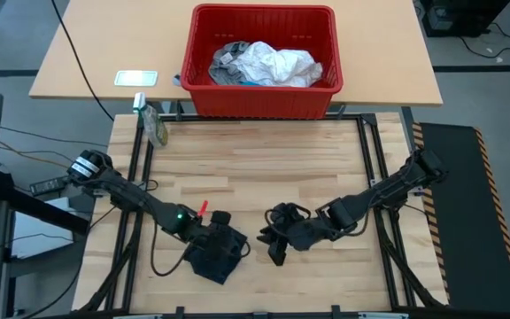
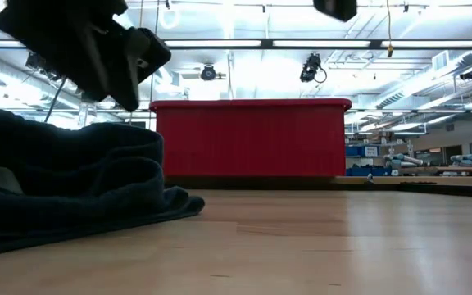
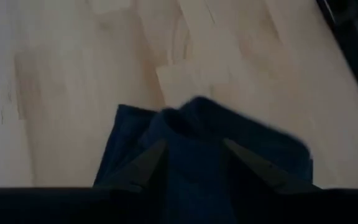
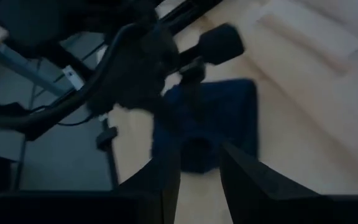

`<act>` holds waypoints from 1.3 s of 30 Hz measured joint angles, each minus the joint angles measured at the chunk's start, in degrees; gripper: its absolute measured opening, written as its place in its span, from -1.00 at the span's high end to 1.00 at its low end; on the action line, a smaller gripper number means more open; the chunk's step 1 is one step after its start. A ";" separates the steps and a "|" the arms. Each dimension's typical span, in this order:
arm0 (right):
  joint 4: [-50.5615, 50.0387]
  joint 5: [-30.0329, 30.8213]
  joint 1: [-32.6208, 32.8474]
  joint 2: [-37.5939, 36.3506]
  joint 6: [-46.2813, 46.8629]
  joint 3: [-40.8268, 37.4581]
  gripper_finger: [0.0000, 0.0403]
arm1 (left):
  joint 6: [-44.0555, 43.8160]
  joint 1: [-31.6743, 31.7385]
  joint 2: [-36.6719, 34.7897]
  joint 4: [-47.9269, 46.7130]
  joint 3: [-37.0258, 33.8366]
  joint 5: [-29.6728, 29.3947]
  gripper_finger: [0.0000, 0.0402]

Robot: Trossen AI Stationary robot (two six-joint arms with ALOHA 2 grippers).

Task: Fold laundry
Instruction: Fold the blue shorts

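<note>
High view shows you the wooden table (image 1: 255,159), then the red basket (image 1: 261,97) behind it with white and grey laundry (image 1: 268,64) not yet folded. One navy garment (image 1: 217,252) lies folded at the near edge under your left gripper (image 1: 212,232), whose fingers hover above it. Your right gripper (image 1: 277,239) hovers beside it, slightly parted, empty. Most remains.

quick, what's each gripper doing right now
left gripper: jaws over the dark navy garment; not gripping it.
right gripper: open, holding nothing.
</note>
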 joint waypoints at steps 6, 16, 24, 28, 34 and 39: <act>-0.55 4.50 3.43 0.00 3.07 0.00 0.41 | 6.37 0.31 -0.07 -4.00 0.00 6.10 0.26; -0.86 7.72 5.28 0.00 7.85 0.00 0.41 | 9.50 2.43 6.65 8.06 0.00 9.01 0.26; -1.27 8.24 5.82 0.00 9.40 0.00 0.41 | 8.85 6.75 9.33 11.09 5.45 10.66 0.26; -1.62 9.09 4.93 0.02 9.40 0.00 0.41 | 12.64 8.08 7.72 -1.42 14.47 10.64 0.26; -1.59 8.81 3.79 0.07 9.42 0.00 0.41 | 25.19 8.44 7.62 -25.52 20.12 10.67 0.30; -1.65 8.78 3.70 0.07 9.44 0.00 0.41 | 29.34 8.70 7.65 -24.09 14.91 11.37 0.37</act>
